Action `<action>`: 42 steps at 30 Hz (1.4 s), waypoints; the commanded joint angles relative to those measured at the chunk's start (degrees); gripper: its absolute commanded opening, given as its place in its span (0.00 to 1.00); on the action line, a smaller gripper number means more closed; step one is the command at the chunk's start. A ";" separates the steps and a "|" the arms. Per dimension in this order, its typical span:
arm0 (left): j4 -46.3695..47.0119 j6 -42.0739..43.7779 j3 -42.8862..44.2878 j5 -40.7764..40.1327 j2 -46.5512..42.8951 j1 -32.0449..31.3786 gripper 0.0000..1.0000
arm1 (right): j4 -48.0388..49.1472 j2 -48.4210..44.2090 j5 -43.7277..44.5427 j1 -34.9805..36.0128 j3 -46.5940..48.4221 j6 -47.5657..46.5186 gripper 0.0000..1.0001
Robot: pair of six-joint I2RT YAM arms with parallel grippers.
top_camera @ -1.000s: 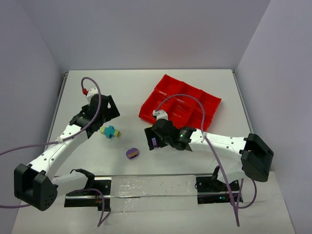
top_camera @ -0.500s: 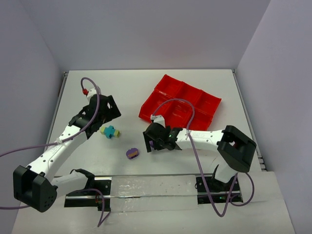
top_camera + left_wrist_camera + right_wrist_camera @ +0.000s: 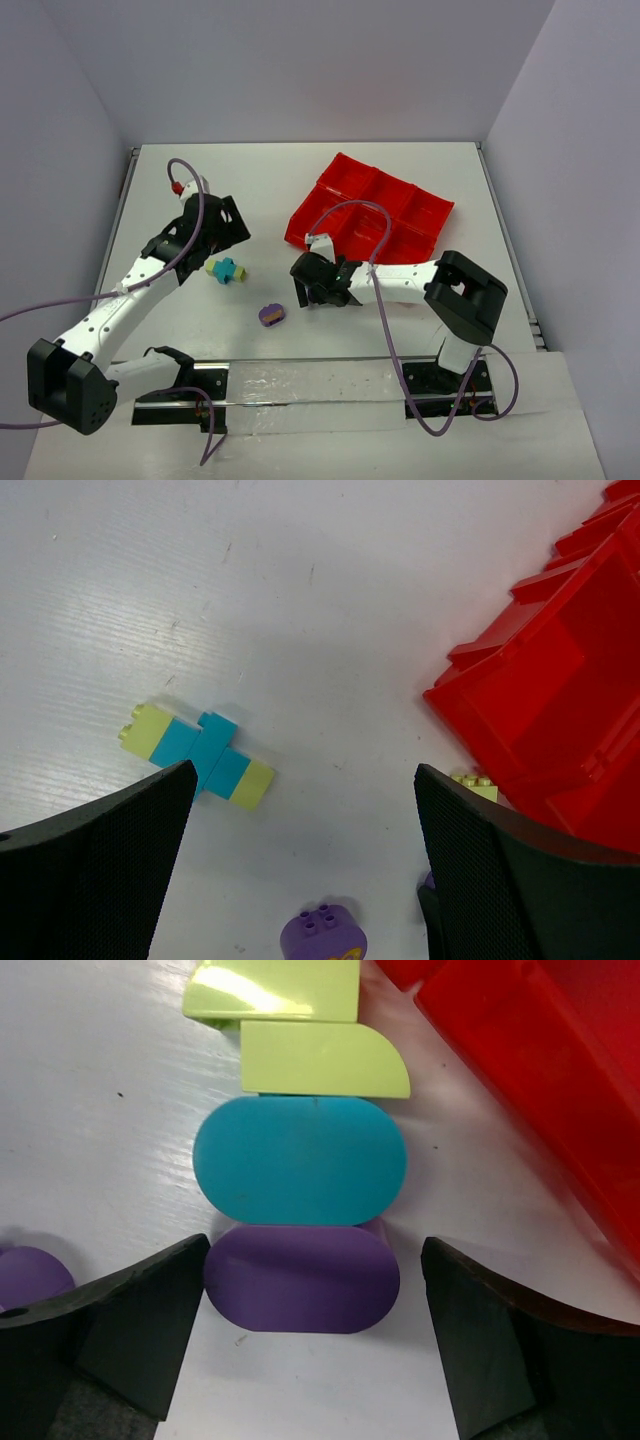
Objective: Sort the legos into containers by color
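A stack of legos lies on the table by the red tray's near-left corner: a purple brick [image 3: 300,1278], a teal brick [image 3: 298,1160] and pale yellow bricks [image 3: 320,1058]. My right gripper [image 3: 315,1295] [image 3: 312,290] is open around the purple end; its left finger is at the brick's edge and its right finger stands apart. A teal-and-yellow cross of legos [image 3: 226,270] [image 3: 198,757] and a purple rounded brick [image 3: 271,315] [image 3: 323,935] lie loose. My left gripper [image 3: 305,780] [image 3: 228,232] hovers open above them, holding nothing. The containers are compartments of the red tray [image 3: 372,212] [image 3: 560,700].
A small yellow brick [image 3: 478,785] sits against the tray's corner. The tray's wall [image 3: 540,1090] runs close along the right of the stack. White side walls bound the table, and a metal bar [image 3: 310,385] with the arm bases crosses the near edge.
My right arm has folded back at the elbow, and its gripper has shifted slightly left and settled around the stack's purple end. The left arm and the loose legos have not moved.
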 commanded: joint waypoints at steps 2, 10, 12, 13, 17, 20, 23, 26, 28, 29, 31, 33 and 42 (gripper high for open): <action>2.46 0.13 1.77 1.50 0.55 0.16 0.97 | 4.66 0.70 2.86 0.39 1.39 -0.94 0.86; 1.89 0.48 2.03 2.60 0.73 0.20 0.97 | 4.58 0.41 3.76 0.65 1.44 -2.56 0.53; 2.02 0.63 2.03 2.97 0.64 0.19 0.97 | 3.83 -0.62 4.11 0.74 1.54 -2.81 0.43; 2.28 0.93 2.03 3.47 0.64 0.16 0.97 | 3.29 -1.24 4.17 0.80 1.57 -3.04 0.41; 5.94 4.88 1.87 16.03 1.47 0.16 0.98 | 5.07 -7.72 0.53 2.00 0.01 -8.57 0.42; 6.28 5.66 3.03 21.31 2.52 0.27 0.98 | 7.81 -14.25 -3.64 2.88 -2.21 -13.40 0.42; 5.37 6.42 4.50 26.96 3.86 1.28 0.98 | 8.99 -19.13 -6.12 3.20 -4.36 -16.36 0.42; 7.44 8.24 3.90 37.58 3.48 5.68 0.98 | 9.68 -25.25 -6.11 3.20 -6.10 -17.87 0.42; 8.92 8.51 3.18 46.51 3.15 7.63 0.98 | 9.74 -27.27 -5.60 3.20 -6.76 -18.67 0.43; 10.18 8.40 2.70 49.55 3.08 8.35 0.98 | 9.76 -28.09 -5.42 3.22 -6.89 -18.88 0.43; 12.57 7.64 1.89 55.75 3.01 9.03 0.99 | 9.83 -28.62 -5.03 3.29 -6.96 -19.22 0.43; 17.03 5.42 -0.19 63.61 2.83 9.04 0.99 | 9.50 -28.38 -5.18 3.20 -6.63 -19.13 0.44; 27.73 -1.70 -6.84 72.01 5.70 8.71 0.99 | 10.57 -27.58 -6.29 3.20 -6.10 -18.66 0.44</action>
